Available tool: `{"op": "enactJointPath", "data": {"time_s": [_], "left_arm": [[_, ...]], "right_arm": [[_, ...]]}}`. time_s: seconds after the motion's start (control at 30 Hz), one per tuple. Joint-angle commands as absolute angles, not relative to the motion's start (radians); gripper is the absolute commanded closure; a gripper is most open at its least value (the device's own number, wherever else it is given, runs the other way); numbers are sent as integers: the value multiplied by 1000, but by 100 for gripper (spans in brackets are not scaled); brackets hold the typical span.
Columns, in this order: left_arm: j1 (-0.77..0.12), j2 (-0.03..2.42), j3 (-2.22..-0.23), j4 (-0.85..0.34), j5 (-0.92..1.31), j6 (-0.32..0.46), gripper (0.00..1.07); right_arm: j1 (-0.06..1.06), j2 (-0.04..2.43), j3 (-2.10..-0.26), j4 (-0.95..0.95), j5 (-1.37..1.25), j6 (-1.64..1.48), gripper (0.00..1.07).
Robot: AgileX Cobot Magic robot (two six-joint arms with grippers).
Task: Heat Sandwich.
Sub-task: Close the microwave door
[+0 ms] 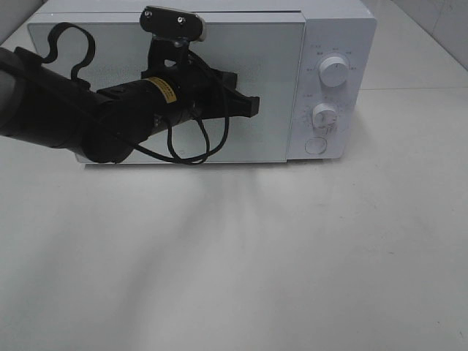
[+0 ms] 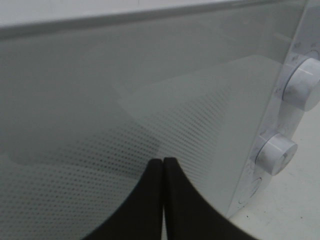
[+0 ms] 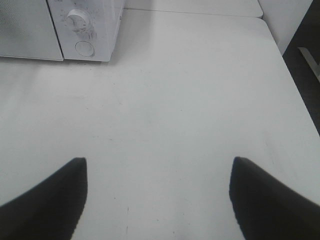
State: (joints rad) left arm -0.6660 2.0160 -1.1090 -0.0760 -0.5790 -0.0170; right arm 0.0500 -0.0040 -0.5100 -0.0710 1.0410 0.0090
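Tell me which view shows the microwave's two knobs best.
Exterior high: upper knob and lower knob both face the camera, sharp. Left wrist shows both obliquely and blurred. Right wrist shows only one knob, small.

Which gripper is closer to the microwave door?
Left. The left gripper is just in front of the microwave door, jaws shut; the right gripper hovers over the table, away from it.

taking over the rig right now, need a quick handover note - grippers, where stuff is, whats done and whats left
Left gripper: shut, empty, tips close to the microwave door; contact unclear.
Right gripper: open, empty, over the table.
Sandwich: not in any view; cannot tell whether it is inside.
Done: door is closed.
Left: probably setting the knobs; neither gripper is on them.
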Motion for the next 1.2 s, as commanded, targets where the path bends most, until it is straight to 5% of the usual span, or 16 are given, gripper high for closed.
{"op": "enactJointPath", "data": {"time_s": [0.03, 0.23, 1.2], "left_arm": [[-643, 2043, -1173, -172, -619, 0, 106], [-643, 2077, -1234, -248, -595, 42, 106], [-672, 1994, -1114, -210, -573, 47, 106]], "right_arm": [[42, -30, -506, -73, 1034, 20, 31], [42, -30, -506, -73, 1034, 20, 31], [42, -30, -506, -73, 1034, 21, 31]]}}
